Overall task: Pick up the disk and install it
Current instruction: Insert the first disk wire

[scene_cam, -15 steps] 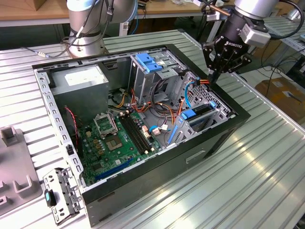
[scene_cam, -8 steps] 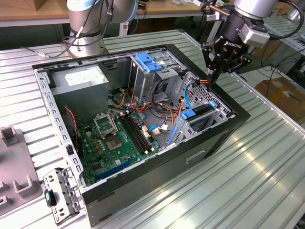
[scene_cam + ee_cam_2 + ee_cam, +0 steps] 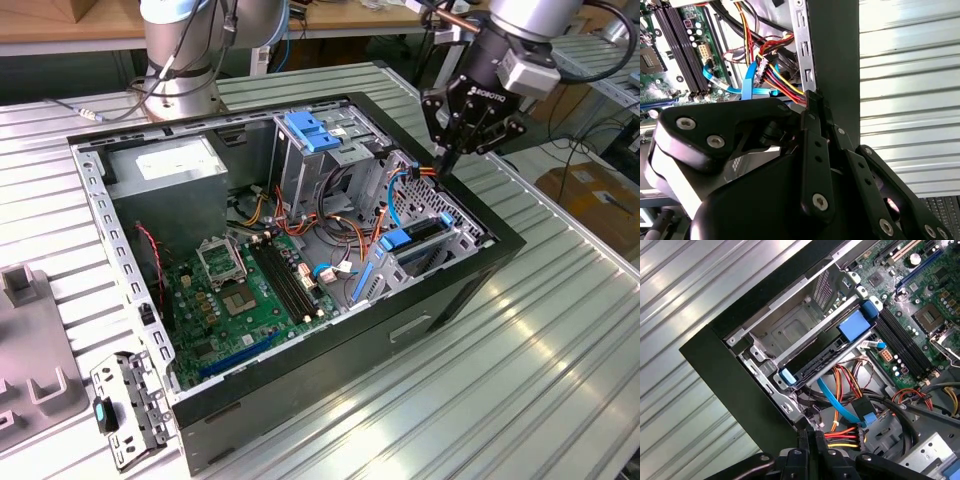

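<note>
Disk: flat black slab, blue plastic handle at one end and blue rail tip at the other, seated edge-on in the grey sheet-metal bay at the corner of the black computer case. Gripper hangs above that corner, black fingers drawn together, wires between them. Tips grip a red-yellow-orange wire bundle. Flat blue cable crosses beneath. Green motherboard nearby. Ribbed aluminium surface carries the case.
</note>
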Controlling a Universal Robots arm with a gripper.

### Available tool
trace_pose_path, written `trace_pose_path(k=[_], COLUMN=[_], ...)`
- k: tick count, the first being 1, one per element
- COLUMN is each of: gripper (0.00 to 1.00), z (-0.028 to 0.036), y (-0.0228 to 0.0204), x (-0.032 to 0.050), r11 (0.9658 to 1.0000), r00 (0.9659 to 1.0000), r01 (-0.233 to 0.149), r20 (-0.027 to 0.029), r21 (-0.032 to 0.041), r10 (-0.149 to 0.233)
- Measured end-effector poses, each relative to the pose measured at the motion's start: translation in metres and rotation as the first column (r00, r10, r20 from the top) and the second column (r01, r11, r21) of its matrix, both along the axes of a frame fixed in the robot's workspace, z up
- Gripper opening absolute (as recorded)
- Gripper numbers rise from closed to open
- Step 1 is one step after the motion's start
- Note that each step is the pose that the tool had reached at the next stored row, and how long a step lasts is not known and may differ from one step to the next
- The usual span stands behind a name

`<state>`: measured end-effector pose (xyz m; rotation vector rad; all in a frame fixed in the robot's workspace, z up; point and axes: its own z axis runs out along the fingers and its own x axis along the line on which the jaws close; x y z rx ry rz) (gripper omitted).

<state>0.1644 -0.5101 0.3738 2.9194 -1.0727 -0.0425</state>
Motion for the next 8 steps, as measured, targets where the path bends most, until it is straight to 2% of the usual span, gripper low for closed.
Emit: trace_pose_path(k=[4,7,8], gripper=[0.16,0.16,0.16], z=[-0.0003,-0.0005,-0.0006], y=[0.0,0.0,0.0], x=[-0.0017,-0.0018,-0.0018], r11=[0.9992,0.9948,0.9938], r00=[0.9992,0.9948,0.9938], r01=[0.04,0.102,0.111], r20=[0.0001,0.0001,0.0001], r21=[-0.0002,-0.0002,-0.0002], r10=[-0.04,-0.102,-0.111])
